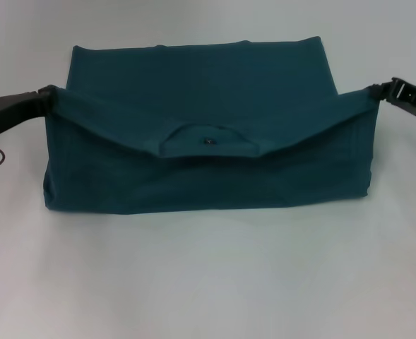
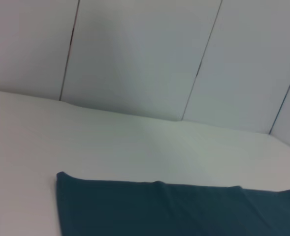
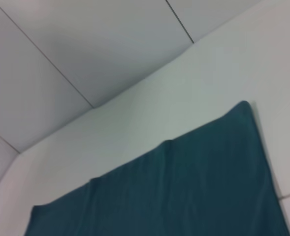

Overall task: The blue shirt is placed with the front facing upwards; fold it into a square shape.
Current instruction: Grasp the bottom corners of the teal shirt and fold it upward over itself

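Shirt (image 1: 208,141) lies on the white table (image 1: 208,282), stretched wide btwn the two grippers. Left gripper (image 1: 46,95) sits at the shirt's left corner, pinched closed on the cloth there. Right gripper (image 1: 378,90) is at the opposite corner, likewise clamped on fabric. Both corners are lifted off the table, so the held edge sags from each gripper down to the middle, forming a shallow V. Collar (image 1: 208,141) w/ small dark label sits at the low point of that V, midway btwn the grippers, lying over the lower layer. Rest of the shirt spreads flat: far edge runs straight beyond the grippers, near edge lies toward the robot, below both. No lettering visible; only plain teal shows.

Left wrist view: shirt's (image 2: 174,209) flat far part on the table, wall panels behind; own fingers not seen. Right wrist view: same, shirt (image 3: 184,191) w/ one corner reaching toward the wall.
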Tool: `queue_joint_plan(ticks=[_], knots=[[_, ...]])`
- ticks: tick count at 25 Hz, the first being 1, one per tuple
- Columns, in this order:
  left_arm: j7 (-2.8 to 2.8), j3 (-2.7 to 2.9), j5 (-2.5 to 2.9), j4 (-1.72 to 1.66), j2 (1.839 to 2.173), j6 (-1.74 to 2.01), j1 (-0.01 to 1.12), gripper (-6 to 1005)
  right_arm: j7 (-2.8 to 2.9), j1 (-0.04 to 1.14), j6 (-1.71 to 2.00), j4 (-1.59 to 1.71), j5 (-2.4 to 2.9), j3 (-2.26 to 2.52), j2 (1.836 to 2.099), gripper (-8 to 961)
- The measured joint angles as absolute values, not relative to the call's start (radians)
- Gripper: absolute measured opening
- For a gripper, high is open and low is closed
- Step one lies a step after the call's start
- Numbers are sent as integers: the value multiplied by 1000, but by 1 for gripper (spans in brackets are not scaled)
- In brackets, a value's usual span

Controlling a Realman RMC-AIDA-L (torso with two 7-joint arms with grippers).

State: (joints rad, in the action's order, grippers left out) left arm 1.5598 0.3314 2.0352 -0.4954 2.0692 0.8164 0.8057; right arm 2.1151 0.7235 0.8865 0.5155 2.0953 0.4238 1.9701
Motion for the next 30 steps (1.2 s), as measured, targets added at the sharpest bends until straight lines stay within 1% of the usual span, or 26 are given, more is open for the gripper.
queue_joint_plan(ticks=[12, 19, 23, 26, 27, 30], knots=[[1479, 330, 2032, -437, 2076, 731, 823, 34, 2085, 727, 796, 450, 2096, 455, 1971, 41], [1420, 331, 2031, -423, 2097, 680, 826, 38, 2090, 745, 729, 406, 2101, 477, 1972, 46], [1395, 331, 2031, -419, 2111, 637, 831, 40, 2092, 747, 694, 400, 2101, 491, 1977, 48], [1385, 331, 2031, -419, 2113, 628, 831, 41, 2089, 744, 694, 404, 2101, 493, 1977, 50], [1384, 331, 2031, -420, 2113, 628, 830, 73, 2087, 741, 696, 408, 2101, 494, 1975, 51], [1386, 331, 2033, -438, 2113, 633, 823, 169, 2085, 730, 717, 421, 2101, 498, 1969, 246]])
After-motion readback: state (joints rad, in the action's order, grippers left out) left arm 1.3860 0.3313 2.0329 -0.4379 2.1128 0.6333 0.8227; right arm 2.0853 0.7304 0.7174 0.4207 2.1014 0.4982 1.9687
